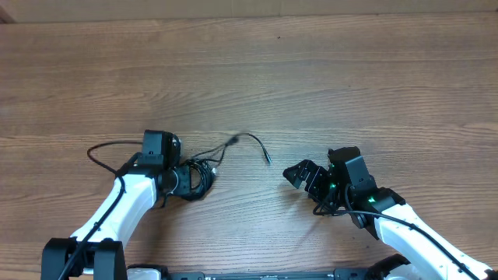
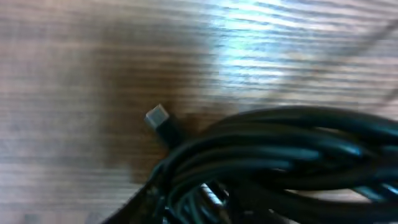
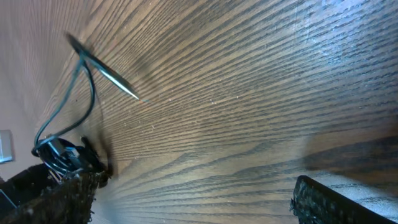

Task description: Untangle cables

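Your left gripper [image 1: 184, 177] sits right on the cables [image 1: 199, 176], which lie bunched in one small dark coil [image 2: 280, 155] on the wooden table [image 1: 249, 70], left of centre and close to your own edge. From the left wrist the coil fills the lower frame, with one silver-grey plug tip [image 2: 157, 116] poking out of its upper left side. Neither view shows how far those fingers stand apart or whether they have any cord between them (the bundle hides them), so you cannot tell whether there is a grip. Two loose strands leave the coil, arc up and to the right, and one ends in a plug [image 1: 267, 160] lying on bare wood between the two arms. Your right gripper [image 1: 304, 180] hangs just beyond that plug with its jaws spread fully wide and nothing in them; its wrist camera sees the strands [image 3: 87, 81] and the coil [image 3: 59, 152] off to the left. By the look of it, little has been separated: only two strands are free. The risks are plain. If the left fingers close on several loops at once, a pull will likely drag the whole knot and tighten it. If the right reaches for the thin plug lying flat, its fingers may slide over it or push it away. Pulling either strand before the coil is pinned could simply tow the bundle across the table.
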